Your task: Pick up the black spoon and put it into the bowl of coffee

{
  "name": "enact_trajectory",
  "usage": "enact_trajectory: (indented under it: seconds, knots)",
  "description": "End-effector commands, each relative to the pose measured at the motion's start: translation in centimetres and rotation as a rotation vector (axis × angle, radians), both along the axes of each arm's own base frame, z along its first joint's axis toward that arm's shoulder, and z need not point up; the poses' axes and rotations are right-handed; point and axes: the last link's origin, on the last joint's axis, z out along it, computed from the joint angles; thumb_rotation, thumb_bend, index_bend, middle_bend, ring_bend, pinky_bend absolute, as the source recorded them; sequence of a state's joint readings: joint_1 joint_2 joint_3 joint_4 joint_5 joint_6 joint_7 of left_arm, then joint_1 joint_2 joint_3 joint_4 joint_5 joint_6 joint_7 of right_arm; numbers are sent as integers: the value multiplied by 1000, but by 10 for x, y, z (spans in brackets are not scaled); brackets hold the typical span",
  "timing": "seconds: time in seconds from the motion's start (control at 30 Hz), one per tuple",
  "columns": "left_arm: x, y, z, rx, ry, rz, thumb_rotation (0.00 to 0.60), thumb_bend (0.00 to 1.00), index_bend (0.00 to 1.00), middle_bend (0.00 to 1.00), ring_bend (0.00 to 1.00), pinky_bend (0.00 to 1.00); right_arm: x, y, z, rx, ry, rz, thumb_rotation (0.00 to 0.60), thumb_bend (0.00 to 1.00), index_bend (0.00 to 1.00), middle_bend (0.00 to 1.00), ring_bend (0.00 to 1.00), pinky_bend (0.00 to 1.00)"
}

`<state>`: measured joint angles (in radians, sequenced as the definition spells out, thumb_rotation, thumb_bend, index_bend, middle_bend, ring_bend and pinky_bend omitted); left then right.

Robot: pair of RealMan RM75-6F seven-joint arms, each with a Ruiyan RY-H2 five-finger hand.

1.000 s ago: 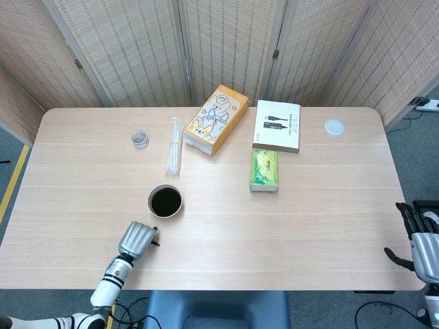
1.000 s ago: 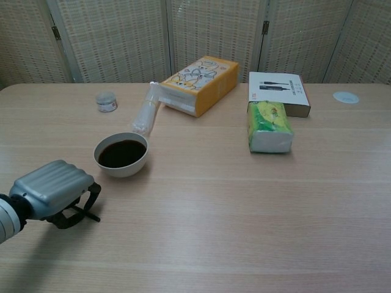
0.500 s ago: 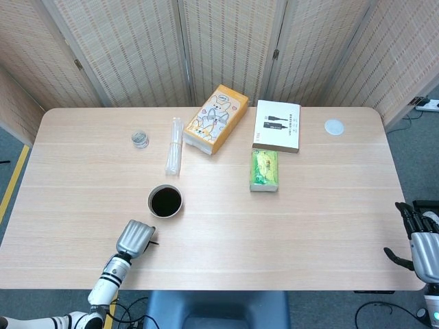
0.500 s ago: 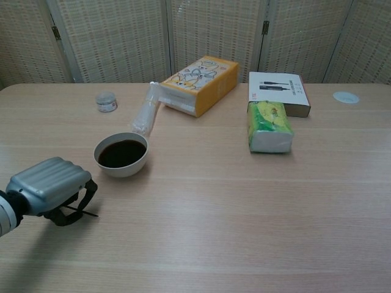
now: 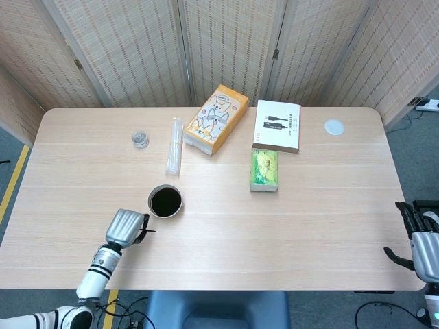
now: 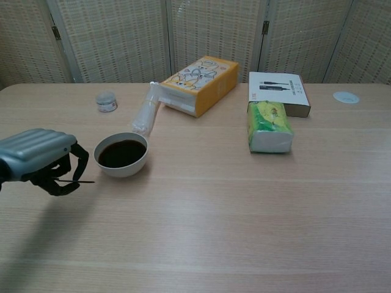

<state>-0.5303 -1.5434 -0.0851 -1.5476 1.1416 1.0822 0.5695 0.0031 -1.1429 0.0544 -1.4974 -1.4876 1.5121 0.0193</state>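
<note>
1. Head view: the left hand (image 5: 126,227) is over the table (image 5: 322,226), just beside the bowl of coffee (image 5: 165,201) on its near-left side. Its fingers are curled around the black spoon (image 5: 147,231); only a thin dark tip shows, pointing toward the bowl. The right hand (image 5: 420,240) waits at the far right edge of the table, fingers apart and holding nothing.
2. Head view, the rest: a plastic-wrapped bundle (image 5: 174,145), an orange box (image 5: 215,119), a white box (image 5: 277,126), a green packet (image 5: 265,169), a small jar (image 5: 140,140) and a white lid (image 5: 333,126) lie beyond the bowl. None is between hand and bowl.
3. Chest view: the left hand (image 6: 41,160) appears lifted off the table, and the spoon (image 6: 78,180) sticks out level from its closed fingers, close to the bowl (image 6: 121,154) but not over it.
4. My judgement: picking up is done; carrying the spoon over the rim and lowering it into the coffee is left. The way is free.
</note>
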Motion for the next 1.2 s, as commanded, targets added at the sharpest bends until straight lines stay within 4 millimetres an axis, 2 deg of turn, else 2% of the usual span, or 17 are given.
enact_trajectory:
  seconds: [0.03,0.13,0.27,0.4,0.6,0.93,1.1,1.2]
  knots:
    - [12,15,28,22,-187,59,600,425,656,1000,1000,1000,0,0,-1,2,0,2,600,66,78,113,200,220]
    - [21,27,38,13,-326,98,600,426,661,1000,1000,1000,1,-1,-1,4,-2,4,600,55,78,113,201,220]
    - [36,38,40,-15,-487,131,600,425,658,1000,1000,1000,1,-1,-1,2,-3,7,600,54,78,113,201,220]
    - [51,47,32,-53,-625,164,600,426,660,1000,1000,1000,1,-1,0,0,-5,6,600,54,78,113,201,220]
    - [71,61,10,-88,-797,232,600,426,661,1000,1000,1000,-1,2,2,-7,-8,2,600,54,78,113,202,220]
    - [86,76,-29,-45,-800,235,600,427,673,1000,1000,1000,-3,5,5,-15,-12,-3,600,53,78,113,204,220]
    - [81,81,-43,15,-674,163,600,426,672,1000,1000,1000,-4,6,6,-20,-13,-4,600,53,78,113,206,220]
    - [77,83,-48,32,-679,181,600,426,671,1000,1000,1000,-4,6,7,-22,-15,-4,600,53,78,113,208,220]
